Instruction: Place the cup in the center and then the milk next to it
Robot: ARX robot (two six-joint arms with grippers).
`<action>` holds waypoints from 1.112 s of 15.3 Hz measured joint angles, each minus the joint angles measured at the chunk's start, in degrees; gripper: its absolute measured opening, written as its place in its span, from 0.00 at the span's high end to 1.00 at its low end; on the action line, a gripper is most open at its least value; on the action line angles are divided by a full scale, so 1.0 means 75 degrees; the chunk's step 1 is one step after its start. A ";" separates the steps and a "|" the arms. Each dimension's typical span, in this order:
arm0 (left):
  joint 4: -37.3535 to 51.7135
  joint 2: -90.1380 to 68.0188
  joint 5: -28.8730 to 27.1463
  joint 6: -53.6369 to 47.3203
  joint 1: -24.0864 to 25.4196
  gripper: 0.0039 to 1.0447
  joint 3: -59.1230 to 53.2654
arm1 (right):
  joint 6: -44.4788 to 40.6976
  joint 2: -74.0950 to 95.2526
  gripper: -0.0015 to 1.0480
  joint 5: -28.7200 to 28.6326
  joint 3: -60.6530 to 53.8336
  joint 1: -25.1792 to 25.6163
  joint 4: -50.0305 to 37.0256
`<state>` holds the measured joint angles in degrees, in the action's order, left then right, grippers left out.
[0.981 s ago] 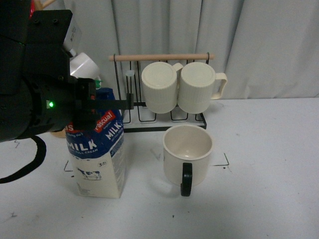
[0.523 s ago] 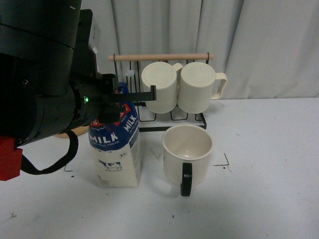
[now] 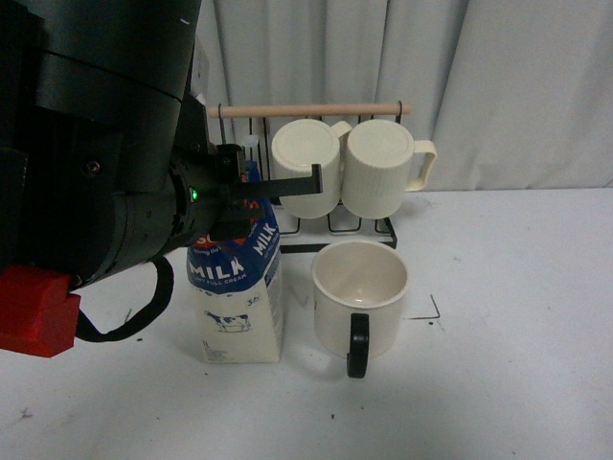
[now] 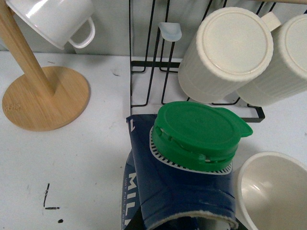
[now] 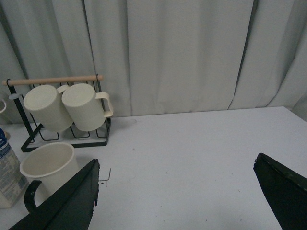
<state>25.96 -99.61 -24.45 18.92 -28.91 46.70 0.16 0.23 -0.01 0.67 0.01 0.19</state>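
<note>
**A:** Containers first. We see the wide cream-white cup with a black C-shaped handle [image 3: 360,287] upright on the white surface [image 3: 517,364], handle toward the camera. The inside is glossy and there is nothing in it.

**B:** Agreed. It sits in the center [image 3: 421,305], the patch framed by small black corner marks.

**A:** The tall blue-and-white milk carton with red label [image 3: 239,297] stands upright just left of the cup. There is a narrow gap and they do not touch. We cannot tell its contents.

**B:** The left wrist view gives us the cap [image 4: 199,129]. It is round green plastic with a small tab, seated on the dark-blue folded cardboard top.

**A:** Behind them, two ribbed cream mugs [image 3: 306,168] lie sideways on a black wire rack [image 3: 330,246] under a wooden rod [image 3: 311,109], flat bases toward us. Their insides are hidden.

**B:** There is also a small glossy white mug [image 4: 53,19] hung tilted on a bamboo stand with a round base [image 4: 45,98].

**A:** Arm pose: the left arm's bulky black housing fills the left of the front view and reaches in roughly level. The left tool [image 3: 305,182] is clamped on the carton's upper part, with one thin black finger crossing in front of it.

**B:** The right tool [image 5: 176,165] is spread wide, its dark fingers [image 5: 72,201] well apart with nothing between them, over bare surface.
</note>
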 joint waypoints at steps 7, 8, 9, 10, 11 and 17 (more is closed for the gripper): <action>-0.0023 -0.0003 -0.0032 0.0303 -0.0178 0.95 0.0000 | 0.0000 0.0000 0.06 0.0000 0.0000 0.0000 0.0000; 0.0000 -0.0006 0.0108 0.0370 -0.0192 0.84 0.0000 | 0.0000 0.0000 0.06 0.0000 0.0000 0.0000 0.0000; 0.0108 -0.0006 0.0207 0.0478 -0.0192 0.74 0.0003 | 0.0000 0.0000 0.06 0.0000 0.0000 0.0000 0.0000; 0.0119 0.0000 0.0245 0.0516 -0.0189 0.63 0.0050 | 0.0000 0.0000 0.06 0.0000 0.0000 0.0000 0.0000; 0.0119 0.0023 0.0274 0.0574 -0.0172 0.53 0.0055 | 0.0000 0.0000 0.06 0.0000 0.0000 0.0000 0.0000; 0.0157 0.1253 0.0536 0.0670 0.0332 0.07 -0.0262 | 0.0000 0.0000 0.06 0.0000 0.0000 0.0000 0.0000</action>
<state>27.14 -90.21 -20.43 23.94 -26.41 44.73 0.16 0.23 -0.01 0.67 0.01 0.19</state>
